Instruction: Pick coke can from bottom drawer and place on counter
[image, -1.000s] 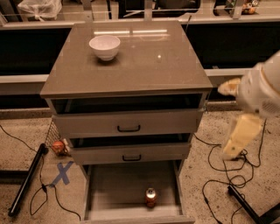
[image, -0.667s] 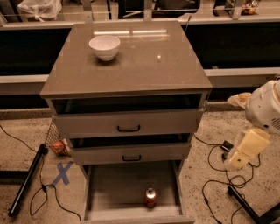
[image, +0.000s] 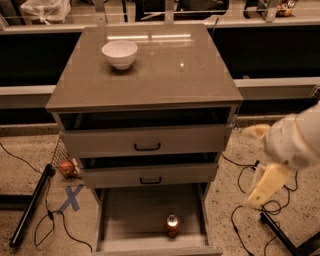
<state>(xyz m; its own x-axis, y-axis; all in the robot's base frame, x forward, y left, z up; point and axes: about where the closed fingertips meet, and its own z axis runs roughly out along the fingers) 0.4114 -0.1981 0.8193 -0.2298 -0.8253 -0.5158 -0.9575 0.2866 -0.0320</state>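
we see red can (image: 172, 225) upright on floor of bottom drawer (image: 131, 210), which is pulled open; can near front edge, right of centre. gripper (image: 265, 186) hangs off right side of cabinet, level with lower drawers, well apart from can; it is wide open. counter (image: 165, 80) carries white bowl (image: 119, 53) toward back left.

Speckled floor (image: 300, 220) is lying under the gripper (image: 262, 187), low right.
Black cables (image: 234, 227) are trailing below it, 1 blue X (image: 71, 197) far left.
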